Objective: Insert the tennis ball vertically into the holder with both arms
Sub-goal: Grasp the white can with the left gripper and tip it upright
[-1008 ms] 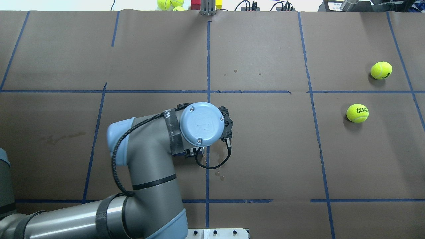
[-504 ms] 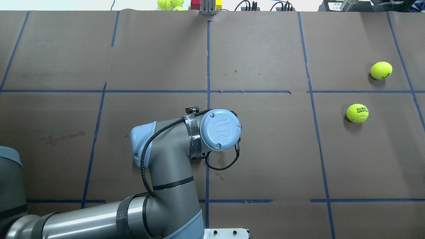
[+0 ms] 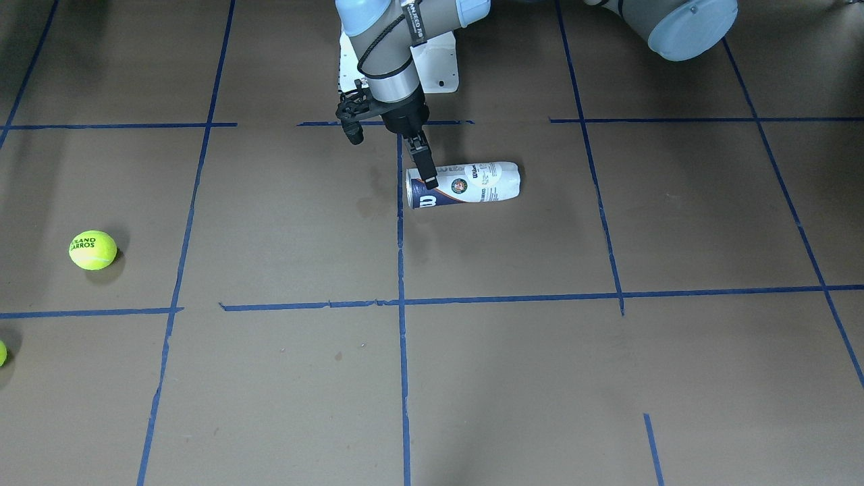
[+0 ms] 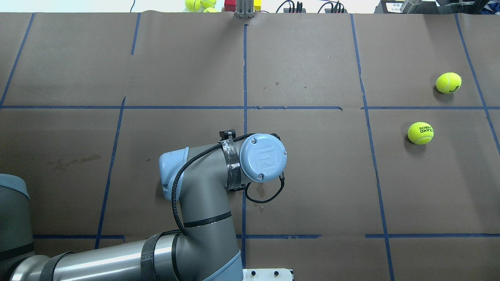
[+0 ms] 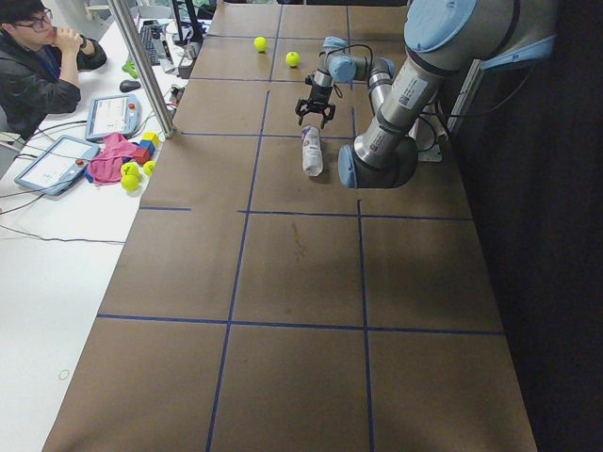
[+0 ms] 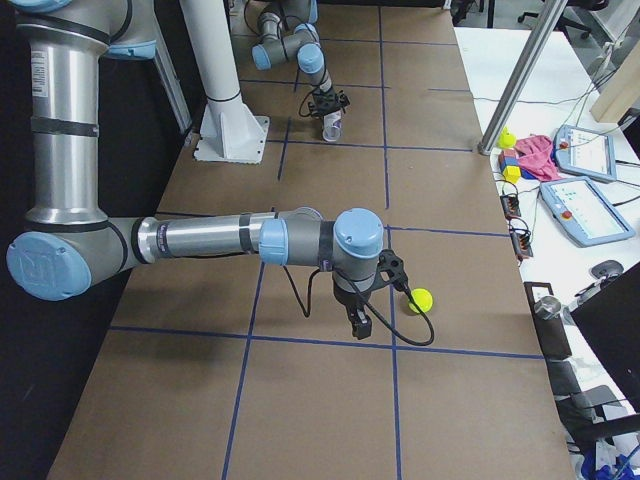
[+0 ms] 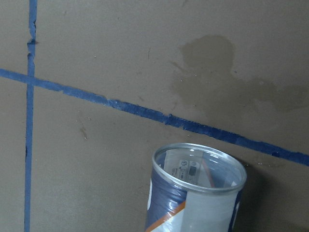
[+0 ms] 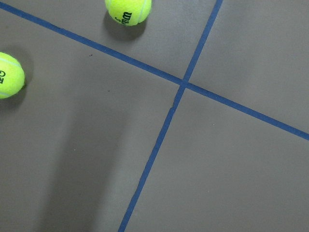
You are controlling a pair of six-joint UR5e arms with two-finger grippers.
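The holder (image 3: 472, 182), a clear can with a white and navy label, lies on its side on the brown table. Its metal-rimmed mouth faces the front view's left. It fills the bottom of the left wrist view (image 7: 195, 193). My left gripper (image 3: 429, 179) points down over the mouth end; its jaws look open, one finger in front of the rim. The overhead view hides both under my left wrist (image 4: 262, 157). Two tennis balls (image 4: 420, 133) (image 4: 448, 82) lie far right. My right gripper (image 6: 360, 325) hangs beside a ball (image 6: 420, 298); it is open.
The white pedestal base (image 3: 432, 64) stands behind the holder near the robot. Loose balls and coloured blocks (image 4: 199, 4) lie beyond the table's far edge. A metal post (image 5: 141, 66) and a seated operator (image 5: 38, 66) are on that side.
My left wrist has moved right and back toward the robot, and dropped lower. The two balls on the right have not moved.
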